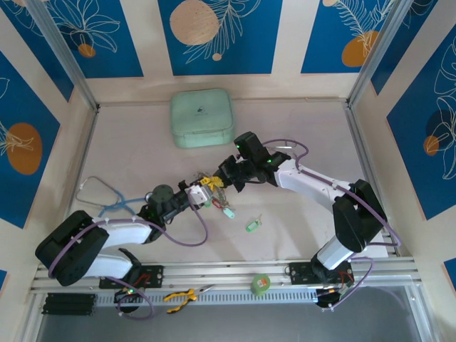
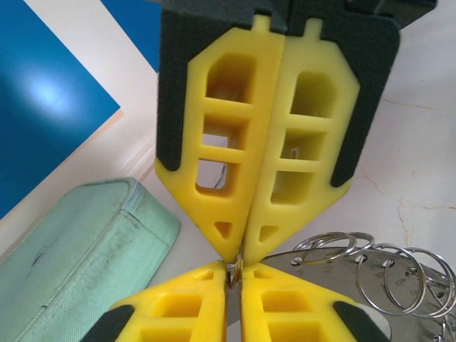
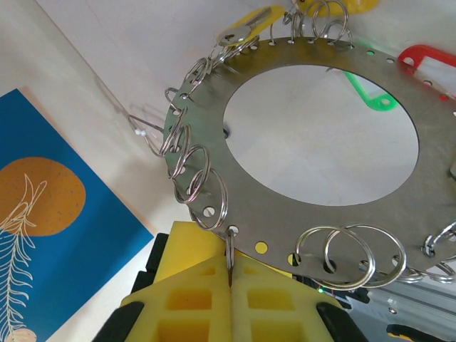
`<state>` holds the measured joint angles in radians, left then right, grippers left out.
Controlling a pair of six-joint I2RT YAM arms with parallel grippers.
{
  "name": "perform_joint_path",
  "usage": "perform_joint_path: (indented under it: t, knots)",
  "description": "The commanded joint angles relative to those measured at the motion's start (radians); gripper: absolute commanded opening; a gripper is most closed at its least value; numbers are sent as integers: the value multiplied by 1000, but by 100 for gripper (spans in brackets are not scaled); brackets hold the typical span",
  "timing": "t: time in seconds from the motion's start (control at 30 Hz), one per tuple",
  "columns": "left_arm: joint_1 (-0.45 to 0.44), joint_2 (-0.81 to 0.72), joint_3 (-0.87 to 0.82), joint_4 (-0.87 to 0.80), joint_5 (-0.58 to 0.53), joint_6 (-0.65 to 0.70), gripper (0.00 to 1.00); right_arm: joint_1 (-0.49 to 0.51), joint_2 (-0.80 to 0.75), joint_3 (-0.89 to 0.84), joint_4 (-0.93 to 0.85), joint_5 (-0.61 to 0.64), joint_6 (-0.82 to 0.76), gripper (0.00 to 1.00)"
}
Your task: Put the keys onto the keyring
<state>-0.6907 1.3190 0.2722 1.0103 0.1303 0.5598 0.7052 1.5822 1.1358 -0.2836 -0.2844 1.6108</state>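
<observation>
The keyring (image 1: pixel 211 189) is held up between both arms at mid-table. It is a flat silvery plate (image 3: pixel 285 224) with a big round hole and many small split rings. My right gripper (image 3: pixel 230 265) is shut on one split ring (image 3: pixel 229 246) hanging from the plate's edge. My left gripper (image 2: pixel 234 271) meets it tip to tip and is closing on the same split ring. Keys with a yellow tag (image 3: pixel 246 27) and a red tag (image 3: pixel 427 57) hang at the far rim. A green tag (image 3: pixel 367 96) shows through the hole. One green-tagged key (image 1: pixel 251 225) lies loose on the table.
A mint-green zip case (image 1: pixel 201 117) lies at the back centre. A blue-tubed stethoscope (image 1: pixel 100 196) sits at the left beside my left arm. On the front rail are yellow-handled pliers (image 1: pixel 182 296) and a green tape roll (image 1: pixel 261 283).
</observation>
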Motion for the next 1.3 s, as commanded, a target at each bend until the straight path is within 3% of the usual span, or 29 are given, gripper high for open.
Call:
perform_joint_path:
  t: [0.0,0.1,0.3,0.43,0.53,0.6,0.67,0.73,0.8,0.93,1.03,1.13,1.27]
  knots:
    - [-8,-1,27,42,20,18,8,18,11,-2,0,-27,17,0]
    - [-9,-3,25,44,14,36,0,20,12,-5,0,-25,17,0]
    - [-15,5,21,60,8,48,0,4,12,-5,7,-43,-18,3]
    - [-16,5,14,61,3,51,0,-25,-25,18,-54,-6,-132,40]
    - [-15,3,13,48,8,54,0,-52,-67,76,-151,67,-312,55]
    - [-15,3,15,44,10,50,0,-72,-88,110,-196,121,-506,56]
    - [-15,5,15,42,18,42,0,-81,-108,126,-223,213,-726,49]
    - [-15,5,15,39,31,30,0,-84,-146,79,-146,281,-993,41]
    - [-15,2,15,25,49,19,0,-78,-194,-12,-20,308,-1268,41]
    - [-14,-9,22,-22,90,8,0,-75,-278,-242,237,89,-1875,40]
    - [-14,-18,29,-51,109,8,0,-60,-290,-302,234,-55,-2279,34]
    - [-14,-26,35,-75,122,9,0,-52,-246,-229,107,-47,-2440,32]
    - [-14,-26,35,-78,131,12,0,-27,-190,-196,69,-39,-2567,31]
